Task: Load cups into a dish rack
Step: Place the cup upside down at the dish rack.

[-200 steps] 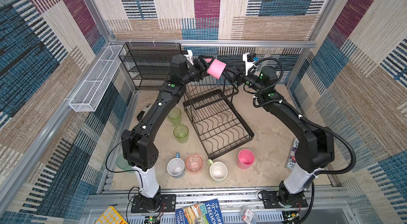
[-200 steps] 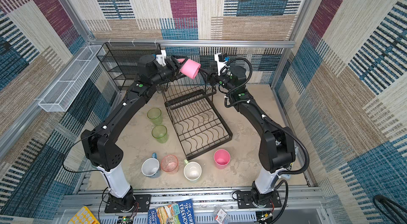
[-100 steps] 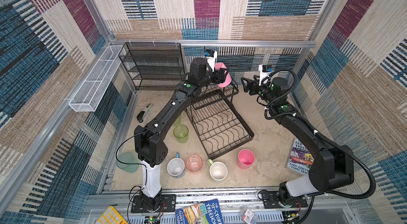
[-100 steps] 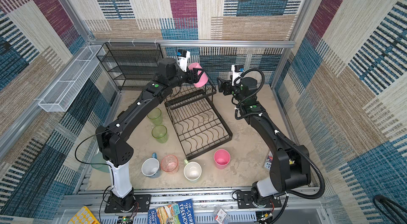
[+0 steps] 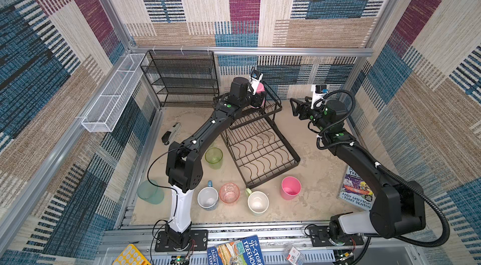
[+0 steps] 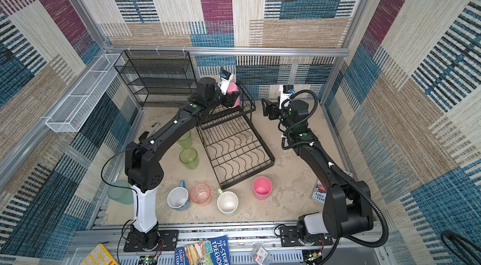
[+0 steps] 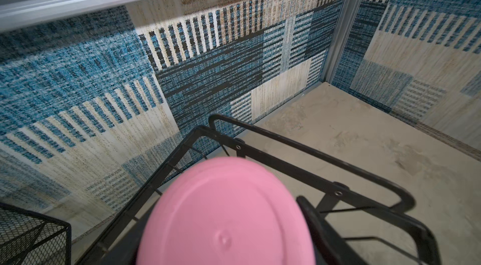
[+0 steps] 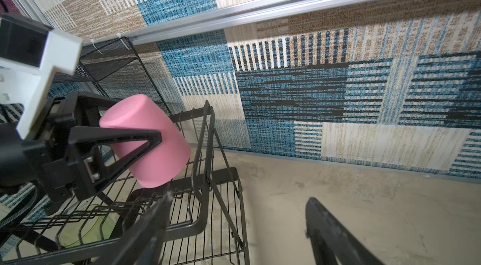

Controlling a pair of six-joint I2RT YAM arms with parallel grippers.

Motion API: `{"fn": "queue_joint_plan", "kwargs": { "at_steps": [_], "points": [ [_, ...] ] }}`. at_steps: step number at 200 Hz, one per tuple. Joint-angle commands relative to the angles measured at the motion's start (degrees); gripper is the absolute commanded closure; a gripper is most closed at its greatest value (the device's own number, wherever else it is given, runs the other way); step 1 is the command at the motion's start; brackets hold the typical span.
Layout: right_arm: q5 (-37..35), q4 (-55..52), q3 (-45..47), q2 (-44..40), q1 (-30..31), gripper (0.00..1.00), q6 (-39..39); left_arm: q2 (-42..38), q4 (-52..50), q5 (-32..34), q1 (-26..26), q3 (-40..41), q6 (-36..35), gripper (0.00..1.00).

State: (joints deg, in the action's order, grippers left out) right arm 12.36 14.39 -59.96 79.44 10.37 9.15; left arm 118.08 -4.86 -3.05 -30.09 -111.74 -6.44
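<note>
Eight cups in all. Two are opaque pink: one pink tumbler (image 8: 156,157) sits between the fingers of the left claw (image 5: 261,97), and a second pink tumbler (image 5: 290,187) stands well apart from both claws. There are two clear-green tumblers, one (image 6: 185,139) just beside the other (image 6: 189,158), back along the left claw's arm. There is one clear-pink tumbler (image 5: 229,192), one teal tumbler (image 5: 149,192) and two handled mugs, a blue mug (image 5: 207,197) and a pale-green mug (image 5: 257,202), all far from either claw.

One black wire dish rack (image 7: 286,170) lies under the left claw. There is also one black mesh shelf unit (image 5: 182,78) and one white mesh basket (image 5: 112,102).

There are two books, one (image 5: 356,190) behind the right claw (image 5: 294,108) and one (image 5: 236,252) farther back still.
</note>
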Motion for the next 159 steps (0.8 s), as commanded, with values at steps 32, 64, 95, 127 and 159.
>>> {"fn": "queue_joint_plan", "kwargs": {
  "at_steps": [32, 64, 95, 127, 159],
  "points": [
    [1.5, 4.2, 0.9, -0.7, 0.0, 0.17, -1.2, 1.2, 5.5, 0.3, 0.3, 0.9, -1.7, 0.37],
    [1.8, 4.0, 0.8, -0.3, 0.0, 0.16, -1.5, 2.0, 5.6, -0.2, 0.3, 0.7, -1.2, 0.33],
    [1.7, 3.6, 0.7, -0.6, 0.0, 0.15, -1.9, 1.7, 4.9, -0.7, 0.4, 1.2, -1.8, 0.26],
    [1.4, 3.1, 0.3, -0.7, 0.0, 0.11, -2.0, 0.6, 5.4, -1.1, 0.3, 3.1, -2.2, 0.19],
    [1.2, 3.0, 0.3, -0.9, 0.0, 0.07, -2.0, -0.3, 5.7, -1.4, 0.3, 4.0, -2.7, 0.13]
  ]
}}
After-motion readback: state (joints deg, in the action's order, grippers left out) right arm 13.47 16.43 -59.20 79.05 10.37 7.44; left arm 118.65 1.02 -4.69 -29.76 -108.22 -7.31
